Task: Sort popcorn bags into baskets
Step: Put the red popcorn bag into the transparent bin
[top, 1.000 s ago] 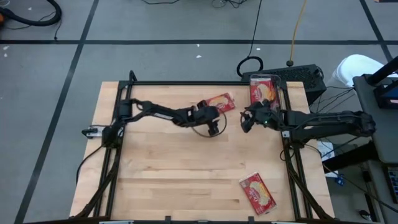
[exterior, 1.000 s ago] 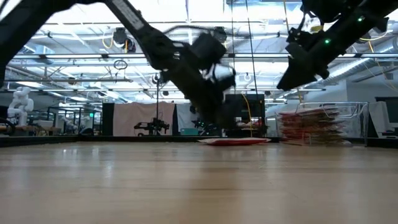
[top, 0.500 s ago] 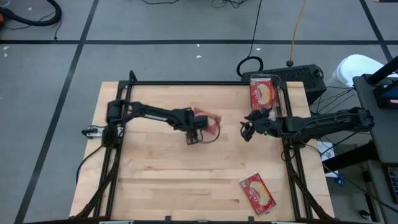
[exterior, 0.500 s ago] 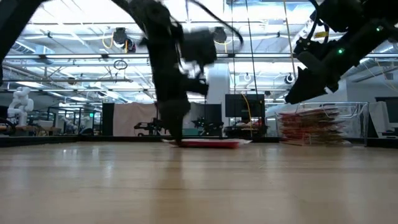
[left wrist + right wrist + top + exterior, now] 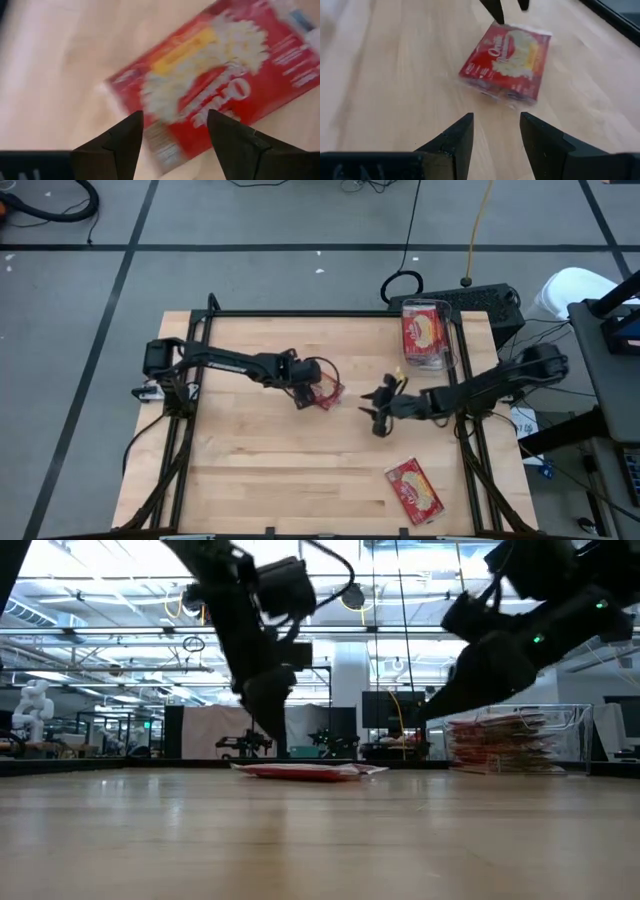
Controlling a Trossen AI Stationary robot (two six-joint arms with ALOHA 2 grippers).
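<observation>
Centrally, one popcorn bag [image 5: 326,392] lay flat, ungripped; left gripper [image 5: 303,399] and right gripper [image 5: 374,412] flanked it, fingers apart, likely for pickup.

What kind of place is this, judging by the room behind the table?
Probably a robotics lab or workshop: a high ceiling with pipes and strip lights, a white humanoid robot standing far back, and cables on the taped floor.

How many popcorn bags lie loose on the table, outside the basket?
2: one popcorn bag mid-table beneath the left end effector, another popcorn bag near the front right edge. The basket holds a stack whose count is hidden.
</observation>
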